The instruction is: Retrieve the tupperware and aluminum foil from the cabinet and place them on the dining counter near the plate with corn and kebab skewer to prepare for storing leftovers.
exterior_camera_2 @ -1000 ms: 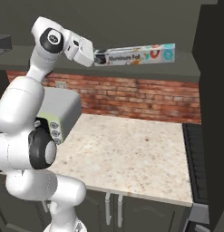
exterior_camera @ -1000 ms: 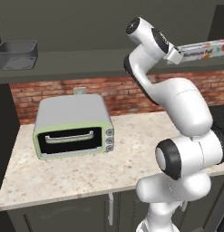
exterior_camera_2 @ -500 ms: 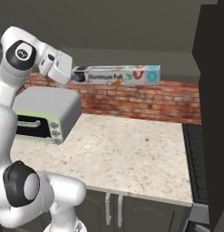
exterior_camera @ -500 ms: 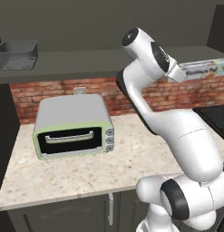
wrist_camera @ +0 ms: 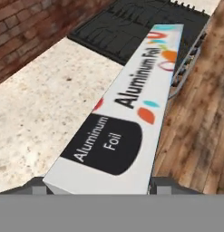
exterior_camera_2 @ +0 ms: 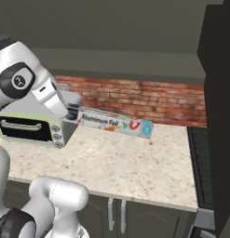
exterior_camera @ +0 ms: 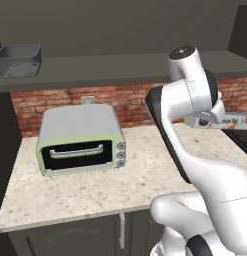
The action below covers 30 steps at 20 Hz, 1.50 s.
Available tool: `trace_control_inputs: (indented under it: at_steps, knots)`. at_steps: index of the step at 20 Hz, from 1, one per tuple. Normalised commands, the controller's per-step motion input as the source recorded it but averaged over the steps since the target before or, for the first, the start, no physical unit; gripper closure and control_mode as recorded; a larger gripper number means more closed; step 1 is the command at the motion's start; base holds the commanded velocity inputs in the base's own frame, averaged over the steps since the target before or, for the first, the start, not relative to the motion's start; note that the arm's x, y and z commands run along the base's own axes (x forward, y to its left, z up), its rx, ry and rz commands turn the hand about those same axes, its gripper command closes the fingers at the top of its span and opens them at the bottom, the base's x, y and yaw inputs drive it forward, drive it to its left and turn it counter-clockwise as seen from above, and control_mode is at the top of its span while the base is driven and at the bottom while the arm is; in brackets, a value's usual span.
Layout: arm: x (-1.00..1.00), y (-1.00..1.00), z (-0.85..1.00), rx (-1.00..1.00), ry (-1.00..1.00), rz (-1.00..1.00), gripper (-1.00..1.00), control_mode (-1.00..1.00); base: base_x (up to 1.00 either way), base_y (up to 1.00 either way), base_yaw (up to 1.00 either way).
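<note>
End effector (exterior_camera_2: pixel 72 114) clamped wide across aluminum foil (exterior_camera_2: pixel 115 122), now lowered off the cabinet (exterior_camera: pixel 120 65) over the counter (exterior_camera_2: pixel 135 162). Tupperware (exterior_camera: pixel 18 60) left on shelf. Next: dining counter.

Matt printed aluminum foil (wrist_camera: pixel 131 104) carton; speckled stone counter (exterior_camera_2: pixel 125 162).

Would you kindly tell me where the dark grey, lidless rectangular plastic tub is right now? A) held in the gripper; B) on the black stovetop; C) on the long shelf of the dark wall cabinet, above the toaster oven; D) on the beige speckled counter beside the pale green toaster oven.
C: the dark grey plastic tub sits on the cabinet shelf, up and to the left of the pale green toaster oven.
</note>
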Motion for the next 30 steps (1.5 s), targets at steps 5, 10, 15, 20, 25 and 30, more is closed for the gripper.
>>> trace_control_inputs:
  at_steps: [5,10,15,20,25,30]
  knots:
    - [-0.48,0.05,-0.78,0.10,0.28,0.71,1.00,-1.00,0.00,0.00,0.00]
    - [-0.11,0.01,-0.21,0.02,0.13,0.50,1.00,-1.00,0.00,0.00,0.00]
    - [0.00,-0.06,0.00,0.02,0.00,0.13,1.00,-1.00,0.00,0.00,0.00]
    - [0.00,0.00,0.00,0.00,0.00,0.00,1.00,1.00,-0.49,0.06,0.31]
    - [0.00,0.00,0.00,0.00,0.00,0.00,1.00,1.00,-1.00,0.26,0.63]
    - [0.00,0.00,0.00,0.00,0.00,0.00,1.00,1.00,-0.98,0.32,0.79]
